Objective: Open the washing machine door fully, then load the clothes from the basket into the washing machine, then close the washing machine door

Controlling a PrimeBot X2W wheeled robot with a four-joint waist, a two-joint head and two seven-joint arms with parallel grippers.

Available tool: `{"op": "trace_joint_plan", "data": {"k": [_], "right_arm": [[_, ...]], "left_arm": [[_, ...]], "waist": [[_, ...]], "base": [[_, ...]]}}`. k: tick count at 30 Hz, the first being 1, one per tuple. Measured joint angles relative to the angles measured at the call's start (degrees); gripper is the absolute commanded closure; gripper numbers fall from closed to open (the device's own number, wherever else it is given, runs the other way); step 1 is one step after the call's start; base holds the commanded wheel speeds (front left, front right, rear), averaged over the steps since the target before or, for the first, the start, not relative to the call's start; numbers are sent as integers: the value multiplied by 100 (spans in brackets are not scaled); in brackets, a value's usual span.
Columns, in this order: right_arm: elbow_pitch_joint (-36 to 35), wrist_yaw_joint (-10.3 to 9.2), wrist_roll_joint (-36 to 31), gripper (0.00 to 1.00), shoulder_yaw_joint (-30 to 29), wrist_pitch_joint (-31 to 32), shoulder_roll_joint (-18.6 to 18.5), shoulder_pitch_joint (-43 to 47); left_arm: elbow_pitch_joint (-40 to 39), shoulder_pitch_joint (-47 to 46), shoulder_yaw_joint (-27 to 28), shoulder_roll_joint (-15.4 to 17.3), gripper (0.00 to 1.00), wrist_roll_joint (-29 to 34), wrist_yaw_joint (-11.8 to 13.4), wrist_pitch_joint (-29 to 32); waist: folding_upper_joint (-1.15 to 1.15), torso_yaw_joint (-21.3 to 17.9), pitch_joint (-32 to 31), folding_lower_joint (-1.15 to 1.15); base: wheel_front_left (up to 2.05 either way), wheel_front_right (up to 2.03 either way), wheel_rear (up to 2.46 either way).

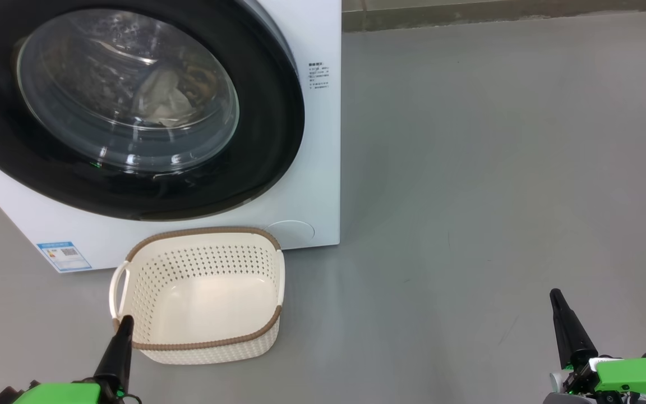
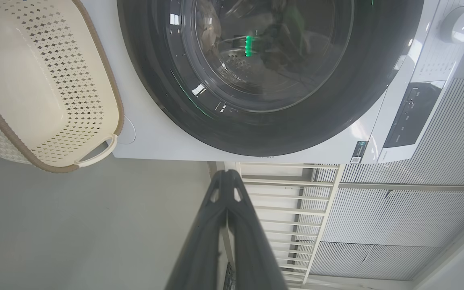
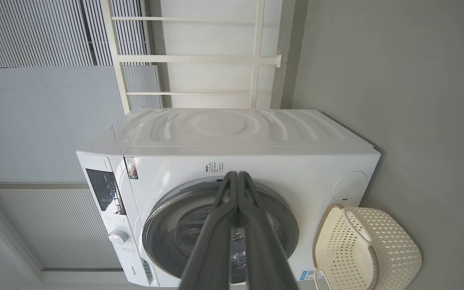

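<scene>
Head view: empty basket just beyond left hand; right hand well aside; both pinched closed.

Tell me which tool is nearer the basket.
Left. The left tool is by the basket, at its near-left corner; the right tool is far off to its right.

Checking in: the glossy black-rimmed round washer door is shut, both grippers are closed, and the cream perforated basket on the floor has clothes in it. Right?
One thing is off: the cream-white perforated plastic basket is empty; the head view shows its bare bottom. The large round black-rimmed glass door is shut, and the left gripper and right gripper are closed.
</scene>
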Motion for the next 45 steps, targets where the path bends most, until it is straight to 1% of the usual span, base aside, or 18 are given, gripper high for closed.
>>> {"op": "trace_joint_plan", "data": {"k": [45], "right_arm": [[0,-1,0,100,1,0,0,-1]], "left_arm": [[0,0,15,-3,100,1,0,29]], "waist": [[0,0,0,0]], "base": [[0,0,0]]}}
